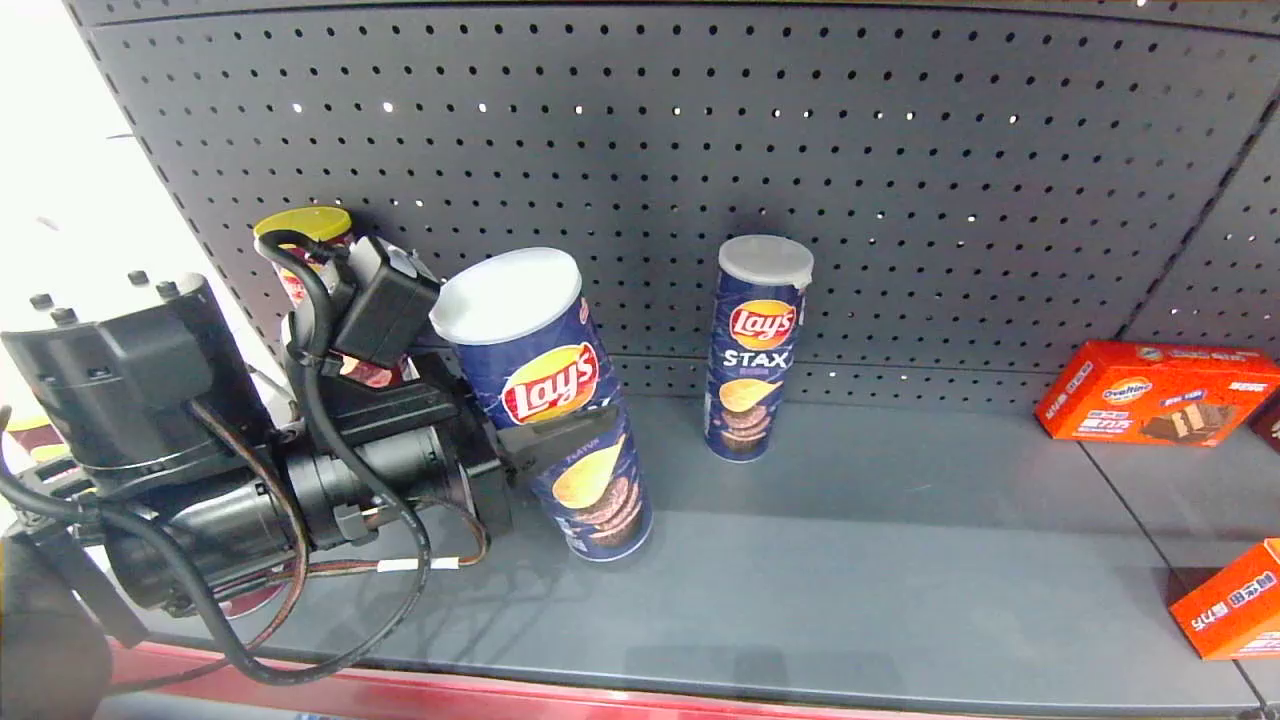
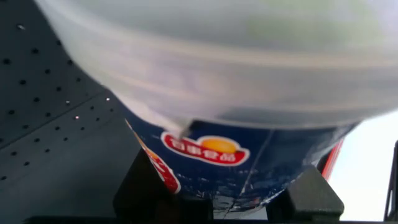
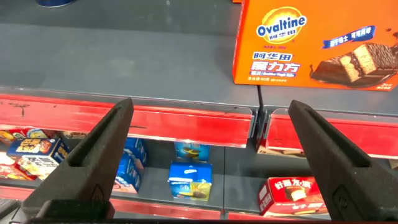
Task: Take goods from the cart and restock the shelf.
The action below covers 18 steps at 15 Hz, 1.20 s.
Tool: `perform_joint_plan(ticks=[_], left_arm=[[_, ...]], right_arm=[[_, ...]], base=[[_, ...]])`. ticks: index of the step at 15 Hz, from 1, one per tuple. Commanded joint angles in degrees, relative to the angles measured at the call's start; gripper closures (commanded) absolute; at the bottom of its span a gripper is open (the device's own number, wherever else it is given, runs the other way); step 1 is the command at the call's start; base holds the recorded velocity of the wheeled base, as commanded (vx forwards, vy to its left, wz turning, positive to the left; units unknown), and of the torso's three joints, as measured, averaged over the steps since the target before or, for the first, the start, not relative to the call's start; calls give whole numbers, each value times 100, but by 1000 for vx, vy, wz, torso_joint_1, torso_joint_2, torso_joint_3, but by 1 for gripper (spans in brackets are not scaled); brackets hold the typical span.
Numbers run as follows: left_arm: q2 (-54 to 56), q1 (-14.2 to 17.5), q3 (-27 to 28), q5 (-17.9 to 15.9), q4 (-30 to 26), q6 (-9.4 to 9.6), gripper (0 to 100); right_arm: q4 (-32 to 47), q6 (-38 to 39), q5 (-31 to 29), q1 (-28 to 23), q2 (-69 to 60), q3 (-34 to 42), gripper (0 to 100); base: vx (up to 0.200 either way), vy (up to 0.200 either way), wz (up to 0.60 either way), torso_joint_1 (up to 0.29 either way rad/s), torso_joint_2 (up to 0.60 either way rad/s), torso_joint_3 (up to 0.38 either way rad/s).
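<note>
Fingers (image 1: 545,443) of the left gripper (image 1: 585,425) pinch the middle of a blue chip can (image 1: 545,385). It is a smooth tube with a pale plastic lid, leaning toward 11 o'clock, its foot at the grey metal shelf (image 1: 880,560). The arm lies nearly level, entering from 9 o'clock. A second can (image 1: 760,350) stands upright at 2 o'clock, near the perforated back panel (image 1: 700,130). The right gripper (image 3: 211,109) has black wedge-shaped fingers (image 3: 93,162), spread wide and holding nothing, with an orange box (image 3: 311,43) at 1 o'clock.
</note>
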State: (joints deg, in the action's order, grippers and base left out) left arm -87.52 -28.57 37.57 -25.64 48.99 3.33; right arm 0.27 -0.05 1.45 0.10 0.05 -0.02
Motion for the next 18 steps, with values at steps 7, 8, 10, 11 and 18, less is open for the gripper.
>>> perform_joint_plan(ticks=[7,8,10,11,18], left_arm=[[-55,27,-206,-3,75,10,100],[-108,36,-162,-3,110,1,100],[-134,142,-206,-20,119,1,100],[-143,203,-215,-29,128,10,100],[-222,212,-215,-29,128,1,100]], right_arm=[[-334,-584,699,280,2078,-1421,0],[-334,-593,725,359,2096,-1457,0],[-370,-443,751,377,2553,-1887,0],[-457,-312,804,535,2869,-2001,0],[-2189,-303,1718,1555,5708,-3179,0]], base=[[0,0,0,0,0,0],[0,0,0,0,0,0],[0,0,0,0,0,0],[0,0,0,0,0,0],[0,0,0,0,0,0]])
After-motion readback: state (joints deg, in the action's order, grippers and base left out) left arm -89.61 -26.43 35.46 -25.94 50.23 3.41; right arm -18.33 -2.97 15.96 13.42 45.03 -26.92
